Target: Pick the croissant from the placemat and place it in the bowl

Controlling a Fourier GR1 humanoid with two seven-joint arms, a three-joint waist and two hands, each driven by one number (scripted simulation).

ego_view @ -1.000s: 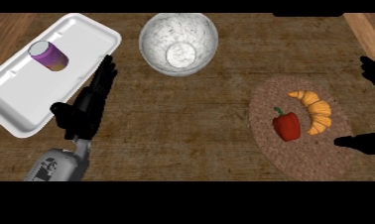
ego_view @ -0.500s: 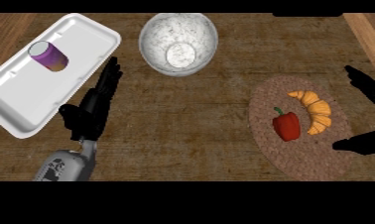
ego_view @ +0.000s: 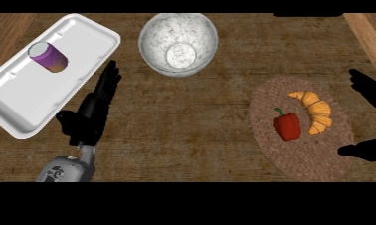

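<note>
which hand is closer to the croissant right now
Right. The right hand shows at the view's right edge, just beyond the croissant on the placemat. The left hand lies far across the counter, beside the white tray.

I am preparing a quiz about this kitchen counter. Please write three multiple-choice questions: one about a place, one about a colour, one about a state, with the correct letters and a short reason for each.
1. Where does the croissant lie?
A. In the bowl
B. On the placemat, beside the pepper
C. On the white tray

2. What colour is the pepper?
A. Red
B. Yellow
C. Purple

3. What is the state of the bowl?
A. It holds the croissant
B. It is upside down
C. It is upright with nothing in it

Answers:
1. B: the croissant rests on the round brown placemat, just to the right of the pepper.
2. A: the pepper is red with a green stem.
3. C: the bowl's speckled inside and round bottom show, with no object inside.
</note>
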